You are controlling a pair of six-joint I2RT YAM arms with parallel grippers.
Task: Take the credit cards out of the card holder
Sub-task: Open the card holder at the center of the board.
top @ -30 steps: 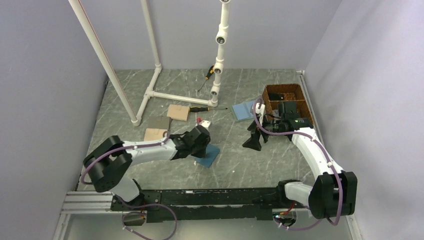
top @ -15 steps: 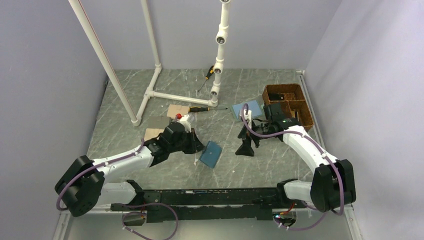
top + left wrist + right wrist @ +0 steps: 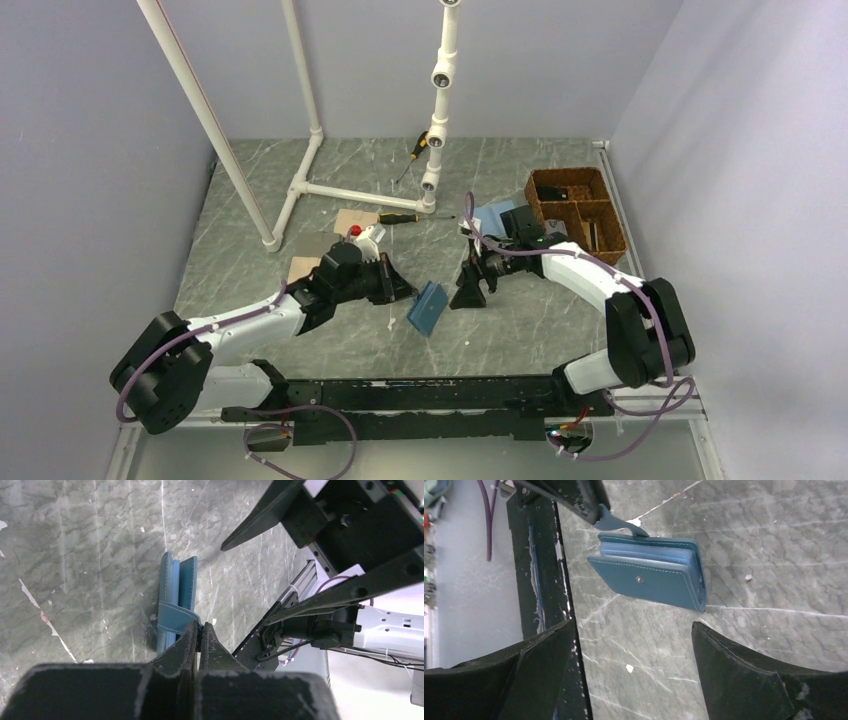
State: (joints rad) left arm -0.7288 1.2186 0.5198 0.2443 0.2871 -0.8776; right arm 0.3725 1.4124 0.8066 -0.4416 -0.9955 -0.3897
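Card holder: dark teal bifold near the middle of the table. It is tipped up on edge with its halves slightly parted and the snap face turned toward your right wrist camera. Its strap runs from the holder into your left gripper.

Left gripper: fingers closed flat on the strap's end, just beside the holder's left side. The left arm reaches low from its base toward the table's centre, forearm close to level.

Right gripper: fingers spread wide, pointing leftward above the table just right of the holder and apart from it. The right arm rises from its base and bends back leftward, past the wicker basket.

Cards: you cannot make them out between the halves.
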